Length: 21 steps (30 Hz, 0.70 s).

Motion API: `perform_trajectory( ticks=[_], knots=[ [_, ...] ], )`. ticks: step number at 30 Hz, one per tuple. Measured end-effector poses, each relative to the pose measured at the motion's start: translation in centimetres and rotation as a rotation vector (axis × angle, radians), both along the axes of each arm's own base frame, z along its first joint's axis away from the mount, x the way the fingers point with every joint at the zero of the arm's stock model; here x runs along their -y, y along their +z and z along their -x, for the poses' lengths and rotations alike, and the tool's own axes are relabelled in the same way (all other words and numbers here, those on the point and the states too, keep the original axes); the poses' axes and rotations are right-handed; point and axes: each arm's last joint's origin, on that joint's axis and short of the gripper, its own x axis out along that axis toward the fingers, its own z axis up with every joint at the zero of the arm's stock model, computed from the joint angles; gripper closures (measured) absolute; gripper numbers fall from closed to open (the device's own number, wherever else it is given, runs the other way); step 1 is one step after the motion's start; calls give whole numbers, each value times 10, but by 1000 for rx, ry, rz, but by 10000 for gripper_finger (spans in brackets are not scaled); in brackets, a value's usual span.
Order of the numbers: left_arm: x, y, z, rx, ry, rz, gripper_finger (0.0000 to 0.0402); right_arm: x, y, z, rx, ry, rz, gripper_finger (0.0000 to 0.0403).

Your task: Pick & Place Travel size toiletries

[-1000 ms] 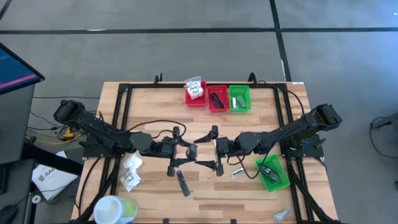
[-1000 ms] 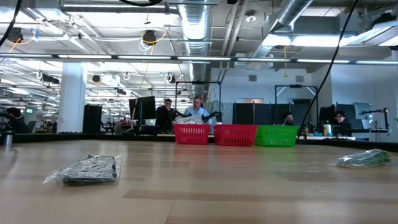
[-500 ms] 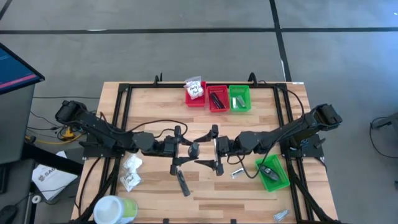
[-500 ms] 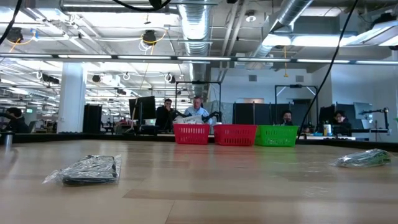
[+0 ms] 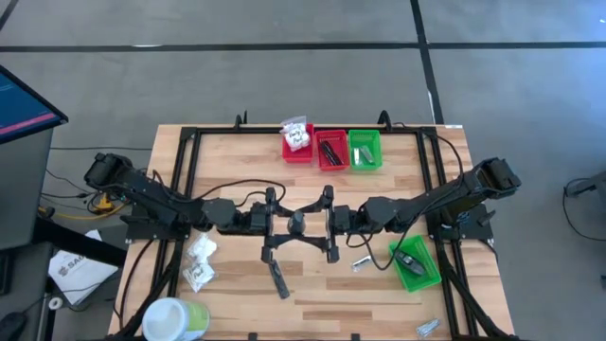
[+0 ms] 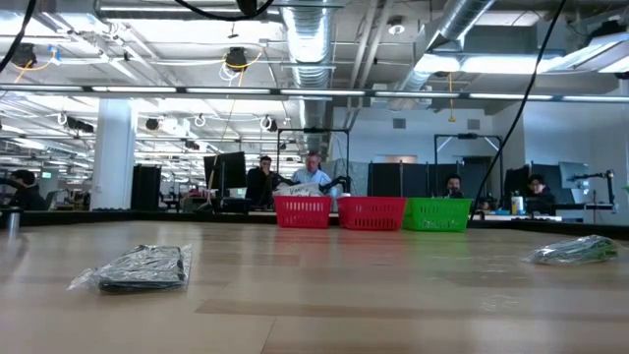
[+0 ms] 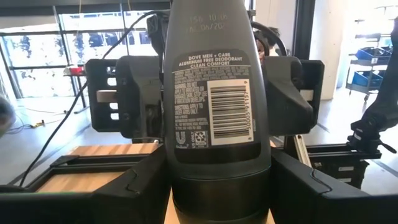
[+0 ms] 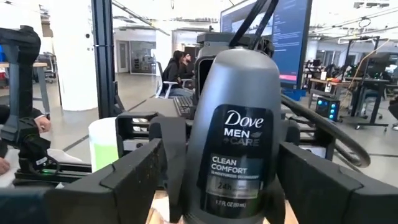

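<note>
Your Dove Men+Care deodorant stick [image 7: 217, 112] hangs above mid-table, bracketed by the left gripper [image 5: 285, 225] and right gripper [image 5: 316, 225]. The left gripper actually clamps it. Expect it light, rigid and slick. Grip the flat label faces at mid-body, not the domed cap. Farther off, the middle red bin [image 5: 330, 152] holds thin dark pen-like items.

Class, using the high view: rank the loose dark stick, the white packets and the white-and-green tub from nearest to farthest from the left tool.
From the left tool at table centre:
1. Dark stick, just below it in the picture.
2. White packets, left side.
3. White-and-green tub, bottom-left corner.
</note>
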Motion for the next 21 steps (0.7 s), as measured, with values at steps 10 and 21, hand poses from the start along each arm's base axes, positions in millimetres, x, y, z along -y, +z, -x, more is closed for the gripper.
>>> perform_trajectory(
  ticks=[10, 21],
  knots=[
    [-3, -1, -1, -2, -20, -8, 201, 11, -1, -6, 1, -15, 3, 107],
    [-4, -2, -3, -8, -24, -10, 201, 7, -2, -10, -11, 16, 25, 113]
  ],
)
